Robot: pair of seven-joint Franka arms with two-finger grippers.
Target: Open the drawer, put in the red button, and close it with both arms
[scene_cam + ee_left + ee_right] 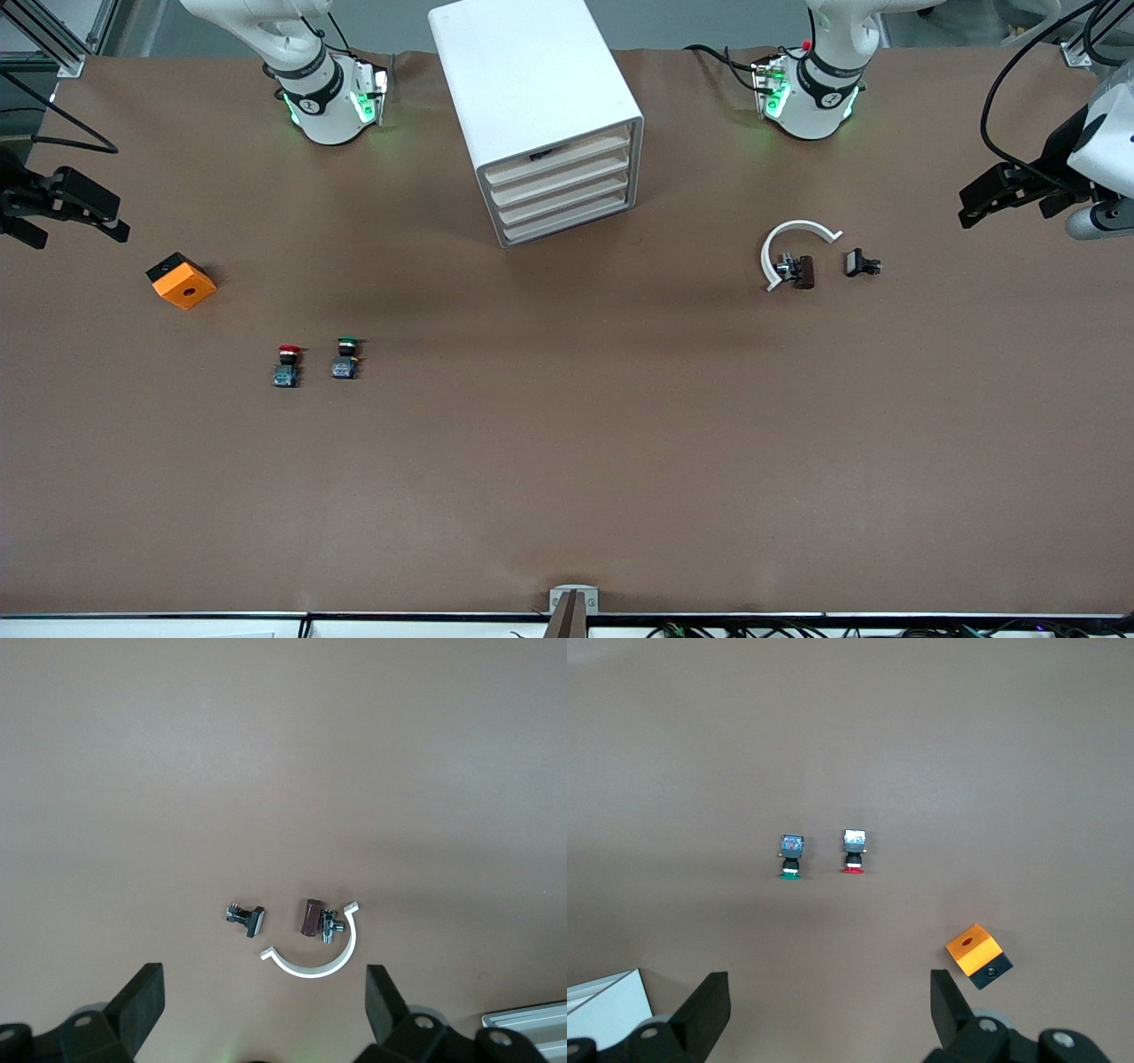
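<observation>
The red button (286,365) lies on its side on the brown table toward the right arm's end, beside a green button (346,357). The right wrist view shows the red button (853,853) too. The drawer (560,184), second from the top of the white cabinet (532,80), sits pushed in level with the other drawers. My right gripper (113,217) hangs open and empty above the table's edge at its own end, well off from the buttons; the right gripper (830,988) has wide-set fingers. At the other end, my left gripper (967,206) is likewise open and empty, as the left gripper (266,983) shows.
An orange block (182,281) lies between the right gripper and the buttons. Toward the left arm's end lie a white C-shaped clip (791,248), a brown part (802,271) and a small black part (861,263).
</observation>
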